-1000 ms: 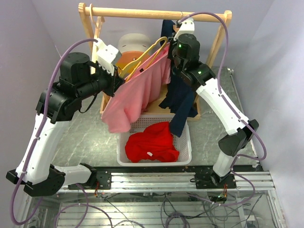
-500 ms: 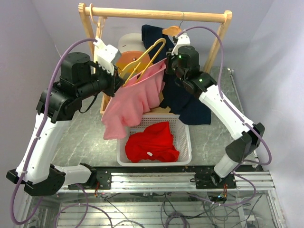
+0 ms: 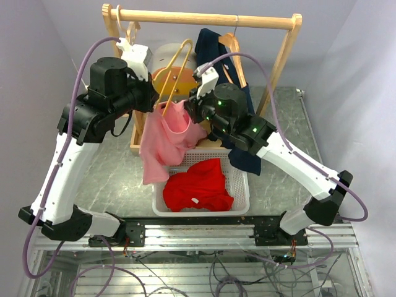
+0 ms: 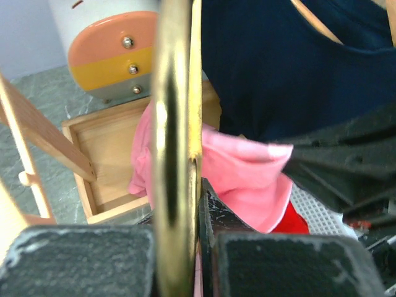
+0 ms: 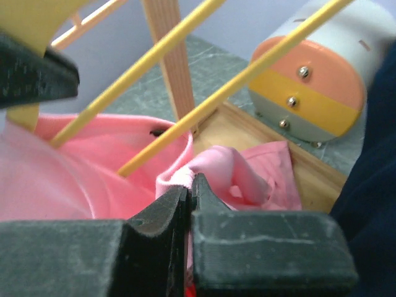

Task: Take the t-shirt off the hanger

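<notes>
You're working in a robotics lab cell: plain lilac panel walls (image 3: 31,74) are boxing in a grey marbled tabletop (image 3: 111,176), and tangled loose wires (image 3: 185,269) are trailing under the silver aluminium mounting rail (image 3: 204,230) along its near edge.

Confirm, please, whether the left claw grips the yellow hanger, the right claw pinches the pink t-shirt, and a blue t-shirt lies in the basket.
A red t-shirt, not a blue one, lies in the basket, per the top external view. The left claw does grip the yellow hanger, the right claw the pink t-shirt.
</notes>
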Available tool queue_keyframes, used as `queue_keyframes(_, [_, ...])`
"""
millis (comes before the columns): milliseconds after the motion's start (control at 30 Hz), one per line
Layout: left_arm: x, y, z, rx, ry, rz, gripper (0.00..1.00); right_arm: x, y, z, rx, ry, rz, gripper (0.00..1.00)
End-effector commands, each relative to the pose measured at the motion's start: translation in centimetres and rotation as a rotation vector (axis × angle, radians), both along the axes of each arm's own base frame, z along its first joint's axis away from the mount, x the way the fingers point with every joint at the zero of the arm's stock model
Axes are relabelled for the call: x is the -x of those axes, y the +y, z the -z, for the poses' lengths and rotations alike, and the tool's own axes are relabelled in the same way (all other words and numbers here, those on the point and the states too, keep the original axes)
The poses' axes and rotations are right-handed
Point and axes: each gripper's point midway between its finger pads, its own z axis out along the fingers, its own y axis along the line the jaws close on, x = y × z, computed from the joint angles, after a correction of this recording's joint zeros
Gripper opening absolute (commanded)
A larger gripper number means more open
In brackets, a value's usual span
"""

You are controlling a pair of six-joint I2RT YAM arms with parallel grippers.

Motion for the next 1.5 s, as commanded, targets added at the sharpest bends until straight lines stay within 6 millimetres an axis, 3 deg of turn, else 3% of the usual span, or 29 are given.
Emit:
queue_keyframes(0, [-0.9, 1.8, -2.5, 0.072, -0.069, -0.137, 0.07, 2.5, 1.2, 0.7, 0.007, 0.017, -0.101, 0.00])
queue_keyframes(133, [-2.9, 0.3, -3.3, 0.144, -0.103, -0.140, 0.07, 5.2, 2.8, 2.2, 0.018, 0.059, -0.219, 0.00])
queue_keyframes(367, [-6.0, -2.2, -6.1, 0.252, -0.179, -0.119, 0.07, 8.9, 4.2, 6.9, 0.072, 0.157, -0.342, 0.00])
queue_keyframes(567, [-7.1, -2.1, -7.7, 0.314, -0.240, -0.150, 0.07, 12.2, 4.8, 9.5, 0.134, 0.224, -0.452, 0.00])
queue_keyframes(700, [-7.4, -1.1, -7.8, 0.303, -0.266, -0.201, 0.07, 14.4, 3.4, 12.2, 0.220, 0.292, -0.477, 0.00])
queue_keyframes(1067, [-7.5, 0.3, -7.0, 0.258, -0.249, -0.244, 0.07, 21.7, -4.4, 21.0, 0.427, 0.644, -0.465, 0.00])
queue_keyframes(1267, [-7.8, 0.3, -6.7, 0.237, -0.234, -0.230, 0.07, 21.9, -4.9, 20.3, 0.445, 0.638, -0.419, 0.00])
queue_keyframes(1467, [-8.5, 1.1, -7.1, 0.236, -0.238, -0.239, 0.07, 24.1, -6.2, 22.6, 0.586, 0.729, -0.447, 0.00])
